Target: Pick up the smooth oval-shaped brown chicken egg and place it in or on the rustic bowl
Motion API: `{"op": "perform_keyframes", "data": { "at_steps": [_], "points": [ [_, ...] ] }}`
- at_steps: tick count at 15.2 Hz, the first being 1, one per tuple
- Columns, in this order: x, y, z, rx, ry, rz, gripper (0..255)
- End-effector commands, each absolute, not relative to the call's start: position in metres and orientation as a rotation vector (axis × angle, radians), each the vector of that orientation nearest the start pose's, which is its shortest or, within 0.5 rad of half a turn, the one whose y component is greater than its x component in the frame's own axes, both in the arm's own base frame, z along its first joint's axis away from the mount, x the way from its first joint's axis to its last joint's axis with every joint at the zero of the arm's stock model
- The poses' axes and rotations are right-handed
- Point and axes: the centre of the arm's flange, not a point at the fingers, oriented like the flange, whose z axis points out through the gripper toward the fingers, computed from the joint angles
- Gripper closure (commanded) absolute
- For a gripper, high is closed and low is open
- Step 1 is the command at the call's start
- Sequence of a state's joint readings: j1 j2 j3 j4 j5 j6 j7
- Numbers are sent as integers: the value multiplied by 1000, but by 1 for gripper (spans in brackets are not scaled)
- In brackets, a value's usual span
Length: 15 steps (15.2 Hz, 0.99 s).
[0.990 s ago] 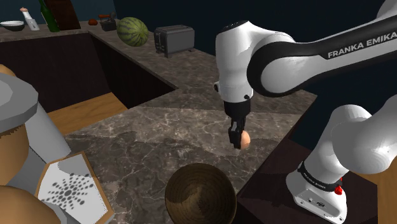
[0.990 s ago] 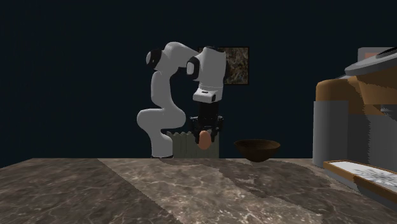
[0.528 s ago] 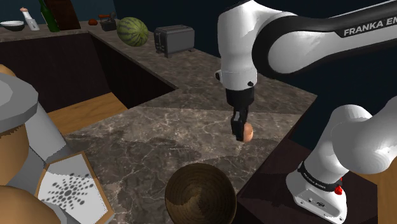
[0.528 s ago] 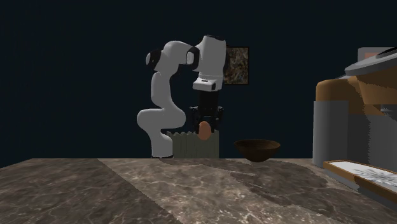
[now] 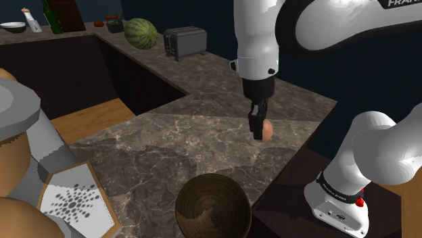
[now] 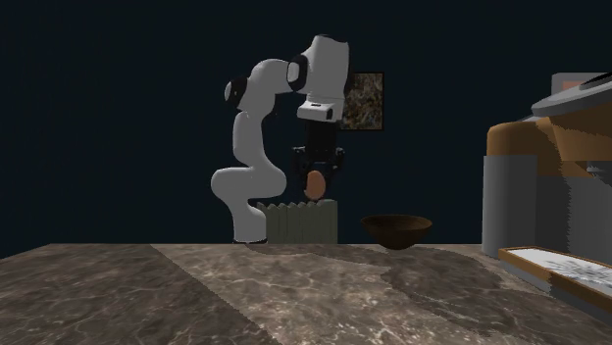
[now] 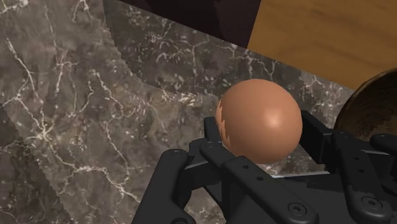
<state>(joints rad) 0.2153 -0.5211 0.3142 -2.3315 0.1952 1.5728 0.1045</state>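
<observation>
Egg, brown and smooth, gripped in the pincer and hanging in the air, well clear of the dark marbled surface. Pincer clenched on it, one black finger pressed to each side. From the wrist, egg wedged between the two fingers, most of its shell bulging out beyond them, with a bright highlight on the shell. Marbled surface far below it, veined in white, and tan wooden boards past the surface's edge.

White arm dropping almost straight down to the pincer in the shoulder view. Hangs over the stretch of surface near the edge closest to the arm's white foot.

Dark brown bowl resting upright on the surface by that same edge, at the shoulder view's bottom. Ringed inside, nothing in it. Well apart from the egg. In the second exterior view, egg clearly higher than the bowl and off to that view's left of it, not above the rim. From the wrist, part of the bowl's rim just beside the pincer's fingers.

On the far run of the surface, toward its back edge, a striped green watermelon and a grey toaster side by side. Further along, near the far corner, a dark green bottle and a small white dish.
</observation>
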Motion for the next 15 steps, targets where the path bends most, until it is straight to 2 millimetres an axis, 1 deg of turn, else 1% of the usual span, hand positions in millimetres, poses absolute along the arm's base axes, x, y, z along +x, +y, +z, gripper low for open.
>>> {"op": "perform_keyframes", "data": {
  "at_steps": [1, 2, 15],
  "points": [
    [306, 216, 512, -3106, -533, 405, 255],
    [306, 216, 516, -3106, -533, 405, 255],
    [296, 387, 521, -3106, -533, 405, 255]
  ]
}}
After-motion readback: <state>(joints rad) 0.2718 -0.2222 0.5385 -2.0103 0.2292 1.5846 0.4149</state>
